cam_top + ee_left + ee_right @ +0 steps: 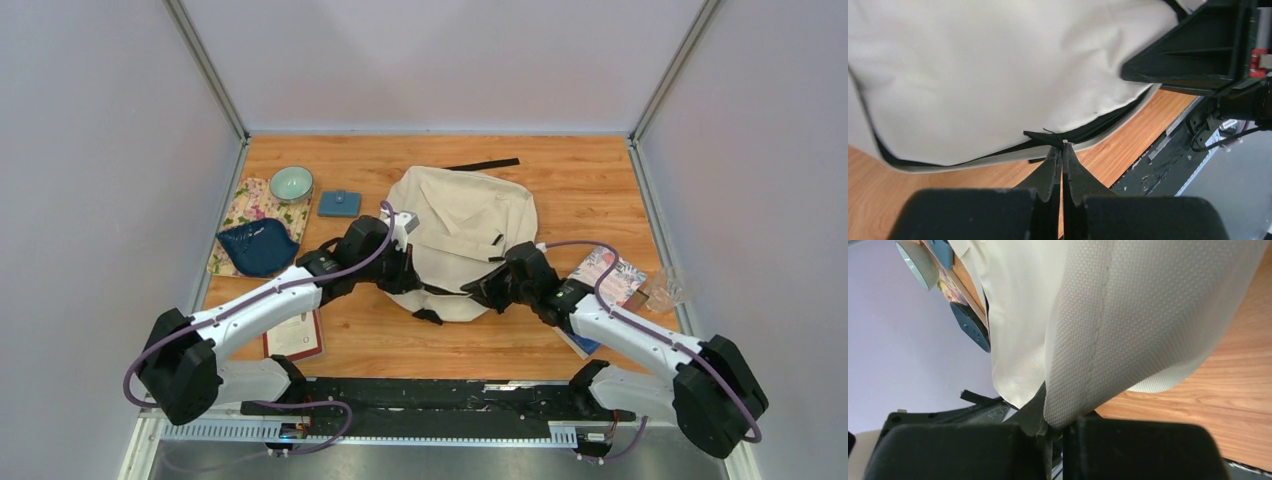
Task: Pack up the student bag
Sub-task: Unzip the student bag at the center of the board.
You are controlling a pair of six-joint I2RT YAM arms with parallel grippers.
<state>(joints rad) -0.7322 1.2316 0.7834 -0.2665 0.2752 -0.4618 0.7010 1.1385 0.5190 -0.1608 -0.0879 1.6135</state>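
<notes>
While the student bag (460, 225) lies at the middle of the bench (590, 180), both arms meet its near edge. Left fingers (1050, 170) are pressed together, tips against the black zipper seam (1108, 122) at the bag's near-left hem; whether the small black tab (1040, 135) there is held cannot be told. Right fingers (1032, 412) are nipped narrow on a fold of the bag's cream fabric, near-right side. A small blue pouch (340, 203) sits near the bag's left side, apart.

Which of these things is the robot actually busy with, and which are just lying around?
In use: student bag, left gripper, right gripper, both pinching it.
Lying about: green bowl, blue dish, blue pouch, floral mat, patterned book, red-edged book.
</notes>
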